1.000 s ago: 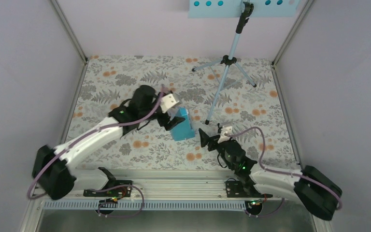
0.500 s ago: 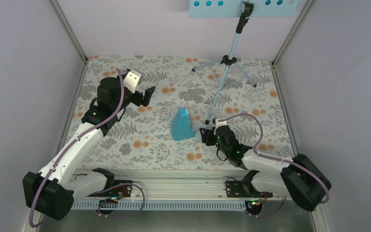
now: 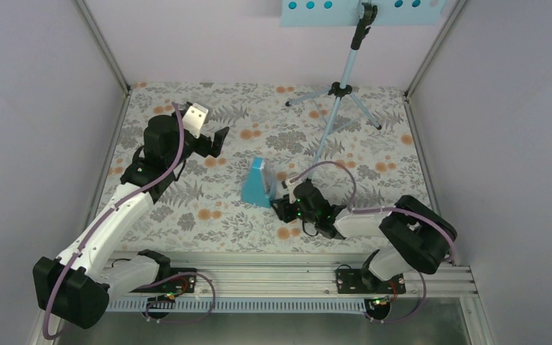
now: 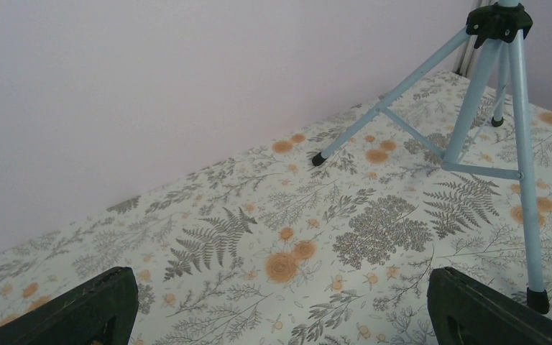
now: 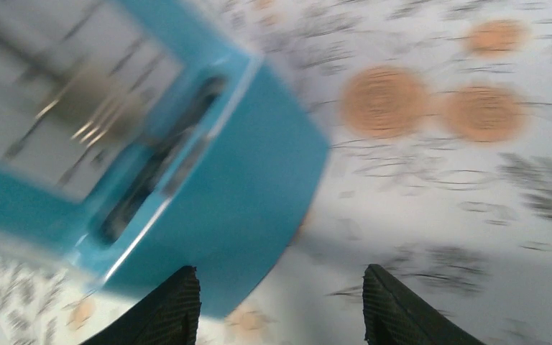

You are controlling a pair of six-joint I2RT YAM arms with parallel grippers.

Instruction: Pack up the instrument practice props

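Mid-table point(image 3: 187, 215), a bit toward the near edge, the metronome point(image 3: 256, 185) stands upright. The right fingers point(image 5: 175, 305) are just beside it, apart, holding nothing; touching or not, cannot tell, wrist view is blurred. Step looks like the approach to grasp the metronome. Next move calls for centring the wedge between the fingers, then closing. Left fingers point(image 4: 86, 309) are apart and empty, toward the far left corner. The music stand point(image 3: 336, 108) crowds the far right corner; there is more room toward the left edge.
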